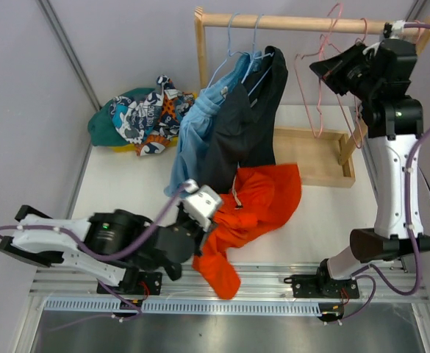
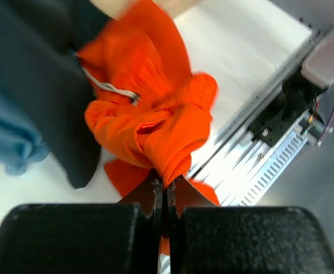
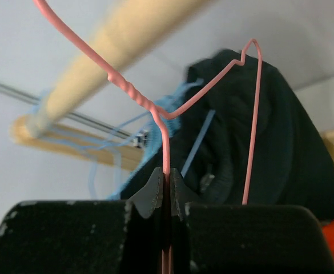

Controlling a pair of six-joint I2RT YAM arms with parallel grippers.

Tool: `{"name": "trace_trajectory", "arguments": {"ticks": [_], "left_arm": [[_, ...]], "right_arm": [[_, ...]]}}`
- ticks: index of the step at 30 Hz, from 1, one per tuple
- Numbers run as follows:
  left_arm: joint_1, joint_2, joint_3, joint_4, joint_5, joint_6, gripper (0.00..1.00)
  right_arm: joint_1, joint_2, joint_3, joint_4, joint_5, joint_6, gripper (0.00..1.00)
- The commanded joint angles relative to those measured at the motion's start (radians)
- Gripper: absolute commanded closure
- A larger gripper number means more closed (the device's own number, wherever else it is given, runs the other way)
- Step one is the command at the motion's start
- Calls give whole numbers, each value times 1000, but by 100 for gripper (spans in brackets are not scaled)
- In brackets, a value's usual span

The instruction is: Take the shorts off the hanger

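Currently the left end effector [image 2: 165, 191] is clamped tight on a bunched fold of the orange shorts [image 2: 149, 114]; in the left wrist view the jaws meet with fabric pinched between them. In the top view the orange shorts are off the rack, held up over the white tabletop [image 1: 126, 191], spread in front of the hanging garments, with one end trailing over the near edge by the arm bases. A pale drawstring [image 2: 112, 88] shows at the waistband.

Right end effector [image 3: 167, 185]: raised at the right end of the wooden rail [image 1: 295, 22], jaws closed on the wire of a bare pink hanger [image 3: 165, 142] just under its twisted neck. The hook sits up at the rail.

Two pairs are on blue hangers [image 1: 233, 44] at the left part of the rail:
- light blue shorts [image 1: 196, 125], leftmost
- charcoal shorts [image 1: 251, 118], just beside them, hems reaching the tabletop and touching the orange pair

At the back left corner of the tabletop, the dark green shorts [image 1: 104, 129] and the patterned shorts [image 1: 145, 114] lie heaped together, well apart from both arms.
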Motion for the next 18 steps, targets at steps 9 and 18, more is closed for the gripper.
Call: {"name": "trace_trajectory", "arguments": {"ticks": [9,18], "left_arm": [[40,-34,454,-370,-362,22,100],[488,-55,543,196,-220,694,100]], "right_arm": [[-46,-94,-242,164,-50,-7,100],[-52,-296,-549,207,-76,-47,1]]}}
